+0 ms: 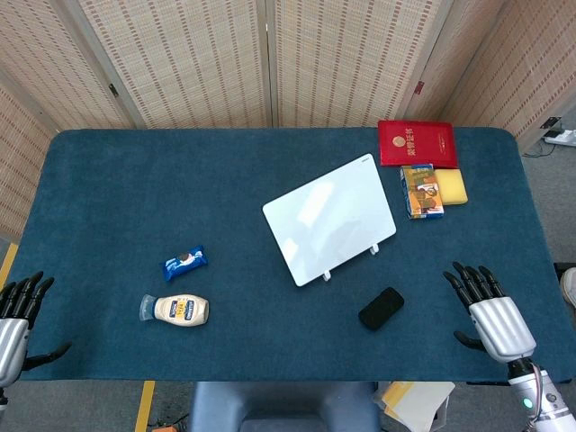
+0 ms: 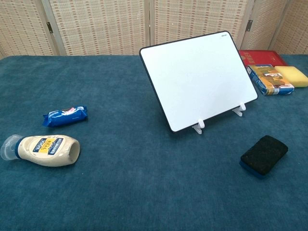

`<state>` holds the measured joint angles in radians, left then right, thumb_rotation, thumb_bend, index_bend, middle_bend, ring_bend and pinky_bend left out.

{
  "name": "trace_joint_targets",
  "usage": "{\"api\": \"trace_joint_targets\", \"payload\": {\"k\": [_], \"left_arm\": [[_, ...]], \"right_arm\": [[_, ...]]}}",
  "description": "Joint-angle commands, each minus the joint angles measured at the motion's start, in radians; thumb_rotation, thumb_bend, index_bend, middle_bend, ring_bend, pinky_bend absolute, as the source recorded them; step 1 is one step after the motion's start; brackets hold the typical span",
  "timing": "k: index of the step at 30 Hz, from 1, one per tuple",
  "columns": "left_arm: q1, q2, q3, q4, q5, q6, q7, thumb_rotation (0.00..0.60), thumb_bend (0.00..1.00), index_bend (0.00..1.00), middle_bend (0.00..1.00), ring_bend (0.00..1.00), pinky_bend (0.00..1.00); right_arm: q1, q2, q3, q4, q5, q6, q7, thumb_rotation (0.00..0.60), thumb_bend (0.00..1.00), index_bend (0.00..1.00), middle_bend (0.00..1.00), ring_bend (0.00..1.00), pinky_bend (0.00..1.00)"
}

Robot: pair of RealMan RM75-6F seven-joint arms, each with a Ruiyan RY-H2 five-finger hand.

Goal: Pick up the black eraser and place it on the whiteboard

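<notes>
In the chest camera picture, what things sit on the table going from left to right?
Mayonnaise bottle → blue snack packet → whiteboard → black eraser → yellow sponge.

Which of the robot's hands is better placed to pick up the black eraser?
The right hand: it rests open at the table's edge close beside the black eraser, while the left hand sits at the far side.
</notes>
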<state>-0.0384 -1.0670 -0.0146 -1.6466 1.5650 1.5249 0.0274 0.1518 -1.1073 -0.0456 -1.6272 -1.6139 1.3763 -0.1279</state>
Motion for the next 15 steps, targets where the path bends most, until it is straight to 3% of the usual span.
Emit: {"api": "trace_joint_targets", "payload": {"k": [1, 4, 11, 15], "left_arm": [[-0.01, -0.001, -0.002, 0.003, -0.012, -0.017, -0.001, 0.581, 0.15, 0.03, 0.06, 0.03, 0.0], [-0.016, -0.001, -0.005, 0.007, -0.001, -0.013, -0.019, 0.581, 0.15, 0.05, 0.06, 0.04, 0.0], [-0.035, 0.005, -0.015, 0.028, -0.027, -0.045, -0.058, 0.58, 0.15, 0.06, 0.07, 0.04, 0.0], [-0.032, 0.008, -0.018, 0.026, -0.038, -0.04, -0.066, 0.582, 0.15, 0.06, 0.07, 0.04, 0.0]], "right_arm": [[-0.008, -0.01, 0.011, 0.004, 0.016, 0.012, -0.029, 0.6, 0.18, 0.0, 0.0, 0.0, 0.0], [-0.019, -0.036, 0.016, 0.011, 0.018, 0.033, -0.074, 0.6, 0.18, 0.0, 0.0, 0.0, 0.0], [0.014, -0.054, 0.012, 0.046, -0.019, -0.008, -0.034, 0.6, 0.18, 0.0, 0.0, 0.0, 0.0], [0.05, -0.073, 0.003, 0.078, -0.083, -0.026, -0.018, 0.6, 0.18, 0.06, 0.0, 0.0, 0.0]]}}
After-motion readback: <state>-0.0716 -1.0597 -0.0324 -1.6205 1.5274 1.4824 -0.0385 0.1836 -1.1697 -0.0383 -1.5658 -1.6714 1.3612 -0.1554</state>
